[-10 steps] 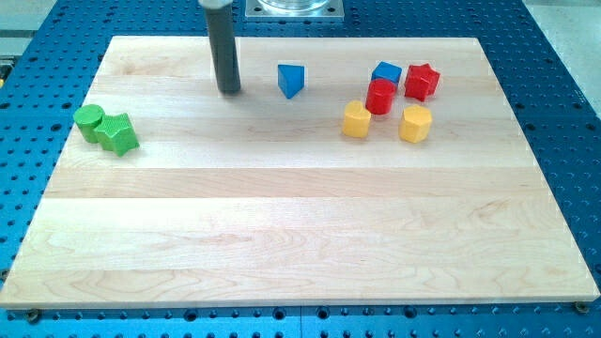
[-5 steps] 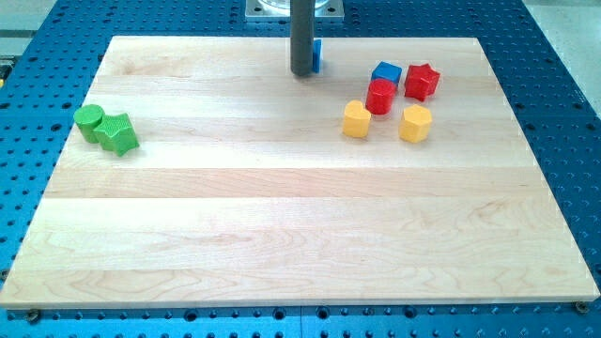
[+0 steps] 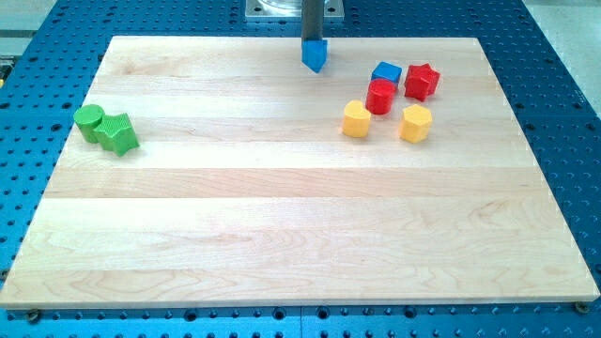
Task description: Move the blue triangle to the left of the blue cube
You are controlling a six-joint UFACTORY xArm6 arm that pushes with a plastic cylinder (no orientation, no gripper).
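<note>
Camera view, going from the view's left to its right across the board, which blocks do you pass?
Green cylinder → green star block → blue triangle → yellow block → red cylinder → blue cube → yellow hexagonal block → red star block.

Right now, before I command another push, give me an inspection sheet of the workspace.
Surface: pale wooden board, flat, on a blue perforated table.
Job's things: blue triangle block near the view's top edge; blue cube to its right, apart from it.
Clutter: red cylinder touching the blue cube; red star block; two yellow blocks; green cylinder against a green star block at the view's left.
Claw: none fitted; my tip sits just behind the blue triangle block, on its top side.
Cables: nothing seen.
Surroundings: grey metal base plate at the view's top.
</note>
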